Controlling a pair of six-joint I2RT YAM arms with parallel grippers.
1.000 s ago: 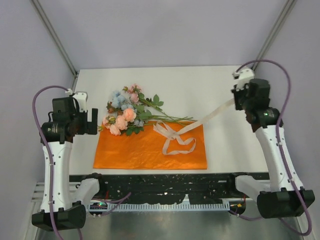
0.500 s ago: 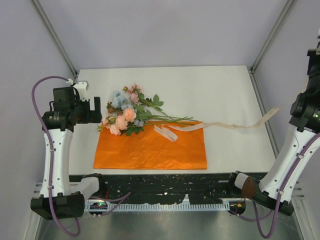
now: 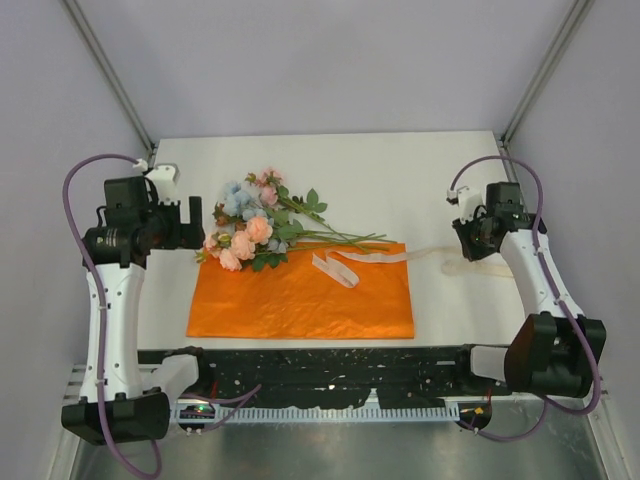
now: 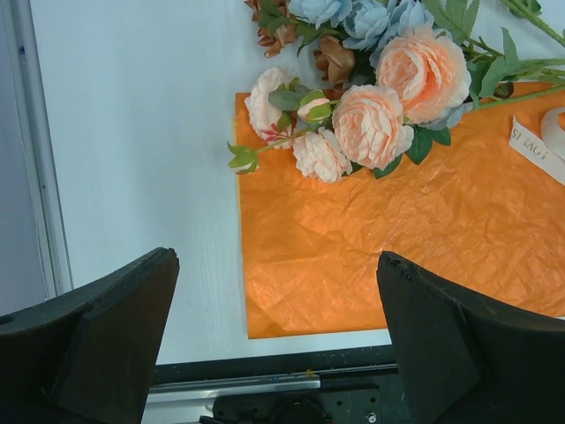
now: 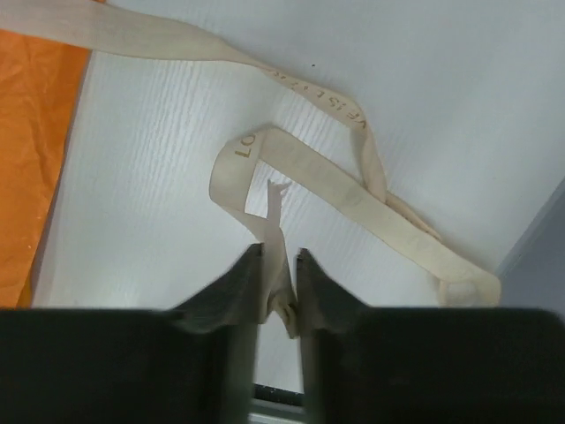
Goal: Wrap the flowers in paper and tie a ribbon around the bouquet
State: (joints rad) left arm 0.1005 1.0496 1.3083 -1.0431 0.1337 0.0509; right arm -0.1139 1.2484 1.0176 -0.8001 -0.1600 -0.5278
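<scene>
The flowers (image 3: 255, 222), pale blue, pink and peach blooms with green stems, lie across the far left corner of the orange paper (image 3: 300, 300). Their blooms (image 4: 371, 119) show at the top of the left wrist view, over the paper (image 4: 397, 238). The cream ribbon (image 3: 375, 257) runs from a short loop on the paper to a slack heap on the table at the right. My right gripper (image 5: 280, 256) is opening around the ribbon (image 5: 353, 190) just above that heap, right of the paper (image 5: 35, 132). My left gripper (image 4: 278, 259) hovers open and holds nothing, left of the flowers.
The black front rail (image 3: 340, 365) runs along the table's near edge, just below the paper. White tabletop (image 3: 400, 180) stretches behind the flowers. Grey walls and metal corner posts (image 3: 530, 90) close in both sides.
My right arm swung out to the far right and came back down to the table, now letting go of the ribbon. The ribbon was drawn out and now lies slack. The left arm barely moved.
</scene>
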